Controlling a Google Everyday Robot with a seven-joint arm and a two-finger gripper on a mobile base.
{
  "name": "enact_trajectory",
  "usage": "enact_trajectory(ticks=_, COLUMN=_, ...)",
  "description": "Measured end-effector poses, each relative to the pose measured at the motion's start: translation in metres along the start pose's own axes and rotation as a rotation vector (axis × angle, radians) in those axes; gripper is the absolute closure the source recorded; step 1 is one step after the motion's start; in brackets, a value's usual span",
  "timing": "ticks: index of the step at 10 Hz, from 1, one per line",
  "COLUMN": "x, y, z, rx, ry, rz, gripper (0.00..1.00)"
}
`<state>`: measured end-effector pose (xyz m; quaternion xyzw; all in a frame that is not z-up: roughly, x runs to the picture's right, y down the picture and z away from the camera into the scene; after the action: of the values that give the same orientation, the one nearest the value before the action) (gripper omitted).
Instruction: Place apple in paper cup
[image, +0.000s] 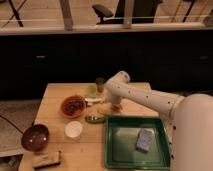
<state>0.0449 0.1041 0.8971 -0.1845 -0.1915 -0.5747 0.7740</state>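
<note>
The apple (116, 107) is a small orange-red fruit near the middle of the wooden table (55, 95), partly covered by my arm. My gripper (109, 108) is low over the table right at the apple, reaching down from the white arm's elbow (118, 79). I cannot tell whether it holds the apple. The paper cup (73, 129) is small and white. It stands upright to the front left of the gripper, a few hand widths away, below the orange bowl.
An orange bowl with dark contents (73, 105) is left of the gripper. A pale-green cup (91, 90) and a dark can (100, 83) stand behind it. A small green item (94, 119), a green tray (116, 150) holding a sponge (145, 140), a reddish-brown bowl (35, 137) and a brown block (46, 159) are nearby.
</note>
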Motion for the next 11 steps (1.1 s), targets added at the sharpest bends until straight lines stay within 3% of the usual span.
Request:
enact_trajectory(ticks=2, x=0.004, y=0.000, z=-0.020, rx=-0.023, ry=0.009, rz=0.010, gripper=0.20)
enact_trajectory(ticks=4, x=0.006, y=-0.001, z=-0.024, rx=-0.034, ry=0.008, rz=0.017, gripper=0.20)
enact_trajectory(ticks=11, x=0.029, y=0.023, z=0.003, rx=-0.102, ry=0.038, rz=0.066, gripper=0.20)
